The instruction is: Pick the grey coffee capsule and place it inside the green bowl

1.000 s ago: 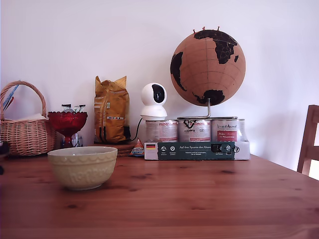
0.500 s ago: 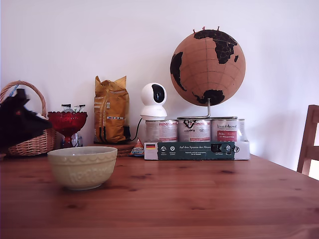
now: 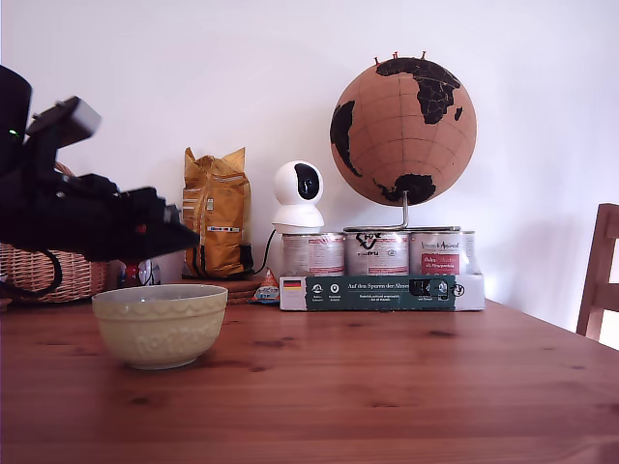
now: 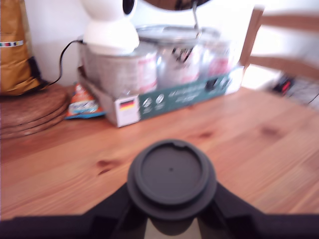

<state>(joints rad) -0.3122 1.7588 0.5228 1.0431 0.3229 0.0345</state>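
Exterior view: the black arm [image 3: 68,208] now reaches in from the exterior view's left. It covers the red glass dish and most of the wicker basket [image 3: 44,274], both of which were visible half a second ago. Its gripper [image 3: 184,237] points toward the exterior view's right and hangs above the green bowl [image 3: 160,324], clear of the rim.

Wrist view: the gripper [image 4: 172,201] has hold of the grey capsule [image 4: 171,175]. The two dark fingers [image 4: 114,201] are closed against its sides, and its round flat face is turned to the camera.

The bowl stands where it stood before, near the table's [image 3: 387,387] left end in the exterior view. Bare wood lies in front of it and across to the chair [image 3: 600,275] at the right edge. Behind it along the wall stand a yellow bag [image 3: 216,227], a white camera [image 3: 298,196], tins in a carton [image 3: 377,280] and a globe [image 3: 403,130].
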